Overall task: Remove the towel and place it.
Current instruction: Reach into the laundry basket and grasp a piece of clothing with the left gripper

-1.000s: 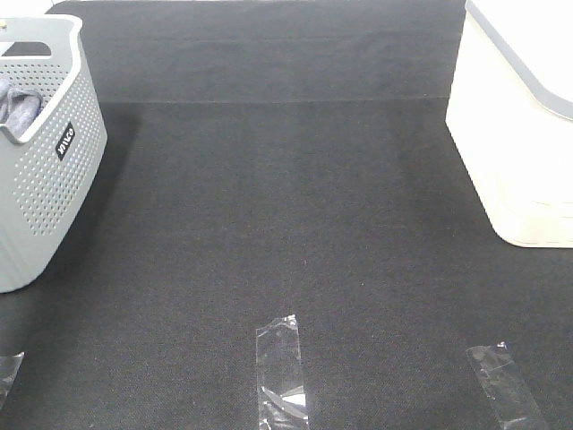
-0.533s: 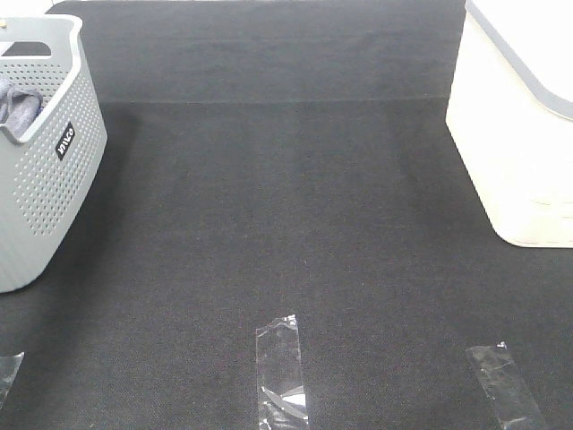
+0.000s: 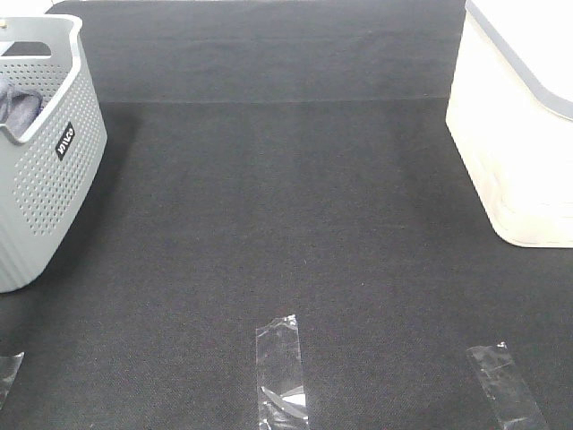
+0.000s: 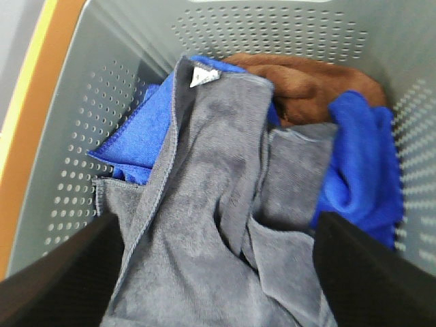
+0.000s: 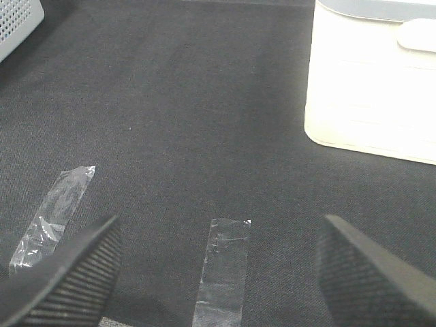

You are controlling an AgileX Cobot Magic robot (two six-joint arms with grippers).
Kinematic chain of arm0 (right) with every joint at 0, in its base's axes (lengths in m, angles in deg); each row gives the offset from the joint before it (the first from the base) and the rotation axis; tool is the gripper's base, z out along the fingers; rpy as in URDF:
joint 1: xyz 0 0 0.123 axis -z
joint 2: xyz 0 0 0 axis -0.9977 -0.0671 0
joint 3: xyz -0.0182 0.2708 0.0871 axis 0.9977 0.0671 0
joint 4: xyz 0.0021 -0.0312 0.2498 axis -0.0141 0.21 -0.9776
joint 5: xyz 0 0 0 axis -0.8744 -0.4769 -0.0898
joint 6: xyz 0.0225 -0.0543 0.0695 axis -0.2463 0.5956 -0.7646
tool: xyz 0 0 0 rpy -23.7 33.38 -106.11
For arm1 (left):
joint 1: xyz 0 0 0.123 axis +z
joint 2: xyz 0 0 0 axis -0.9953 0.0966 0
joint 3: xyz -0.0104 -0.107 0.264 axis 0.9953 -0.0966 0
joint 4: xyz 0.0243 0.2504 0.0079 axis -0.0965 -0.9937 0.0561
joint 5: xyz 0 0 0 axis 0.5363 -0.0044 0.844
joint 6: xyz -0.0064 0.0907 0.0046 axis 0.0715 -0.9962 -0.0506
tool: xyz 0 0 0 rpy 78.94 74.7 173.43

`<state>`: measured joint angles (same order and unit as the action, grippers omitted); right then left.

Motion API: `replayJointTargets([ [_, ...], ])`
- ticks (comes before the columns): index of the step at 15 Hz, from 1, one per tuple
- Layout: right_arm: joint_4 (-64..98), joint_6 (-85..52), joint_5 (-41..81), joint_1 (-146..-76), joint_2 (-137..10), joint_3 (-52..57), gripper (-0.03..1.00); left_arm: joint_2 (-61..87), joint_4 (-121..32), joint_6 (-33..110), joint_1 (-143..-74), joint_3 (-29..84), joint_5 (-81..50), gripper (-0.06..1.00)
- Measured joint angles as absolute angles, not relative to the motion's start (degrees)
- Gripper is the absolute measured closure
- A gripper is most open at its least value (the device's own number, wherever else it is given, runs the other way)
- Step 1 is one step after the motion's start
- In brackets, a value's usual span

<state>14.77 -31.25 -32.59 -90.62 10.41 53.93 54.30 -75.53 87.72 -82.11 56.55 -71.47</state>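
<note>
The slate-grey towel (image 4: 211, 204) lies crumpled in the grey perforated basket (image 3: 54, 170), on top of a bright blue cloth (image 4: 368, 157) and a brown cloth (image 4: 306, 78). A fold of the towel (image 3: 18, 106) shows over the basket rim at the far left of the exterior high view. My left gripper (image 4: 218, 286) is open just above the towel inside the basket, one dark finger on each side of it. My right gripper (image 5: 218, 279) is open and empty above the black mat. Neither arm shows in the exterior high view.
A large white bin (image 3: 519, 152) with a grey-edged lid stands at the right, also in the right wrist view (image 5: 368, 82). Clear tape strips (image 3: 282, 372) (image 3: 506, 385) lie on the black mat (image 3: 286, 206) near the front edge.
</note>
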Motion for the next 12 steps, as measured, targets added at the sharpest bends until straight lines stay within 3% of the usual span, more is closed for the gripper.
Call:
replayJointTargets([
  [5,14.77,-31.25,-32.59,-90.62,10.41,53.93,0.22,61.35,-73.35,87.09,-76.89,62.46,-71.07,0.2],
  [12,14.77,-31.25,-32.59,-90.62,10.41,53.93,0.22,69.6,-74.09,86.06,-75.46,68.82,-67.92,0.26],
])
